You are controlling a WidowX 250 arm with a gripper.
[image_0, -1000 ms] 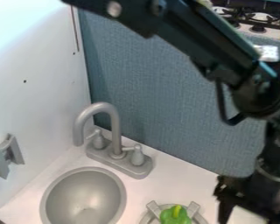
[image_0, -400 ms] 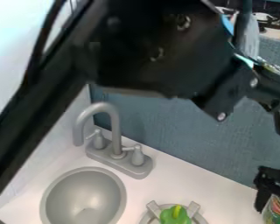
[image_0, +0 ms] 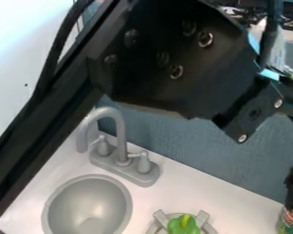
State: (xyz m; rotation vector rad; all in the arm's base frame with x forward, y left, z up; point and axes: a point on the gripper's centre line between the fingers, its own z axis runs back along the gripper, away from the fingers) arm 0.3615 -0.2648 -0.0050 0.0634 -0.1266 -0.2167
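The black robot arm (image_0: pixel 167 64) is by far the largest thing, running from the left edge up across the top and over to the right side. Behind it stands a textured blue-grey panel (image_0: pixel 198 141), which meets a white wall (image_0: pixel 17 55) on the left. The white worktop (image_0: pixel 201 185) spreads below both. Set into it at the lower left is a round grey sink (image_0: pixel 88 201), its bottom part cut off by the lower edge. Just behind the sink rises a grey faucet (image_0: pixel 119 132) with a curved spout and a knob on either side. To the right of the sink, at the bottom edge, sits a grey burner ring (image_0: pixel 160 215) with raised prongs, and a green pepper (image_0: pixel 181 226) with a yellow-green stem lies on it. At the lower right edge, partly cut off, a can (image_0: pixel 290 222) with a green and red label stands on the worktop, well apart from the burner ring. The black tool (image_0: pixel 292 192) hangs directly at the top of the can; whether it is open or closed, or grips the can, I cannot tell.
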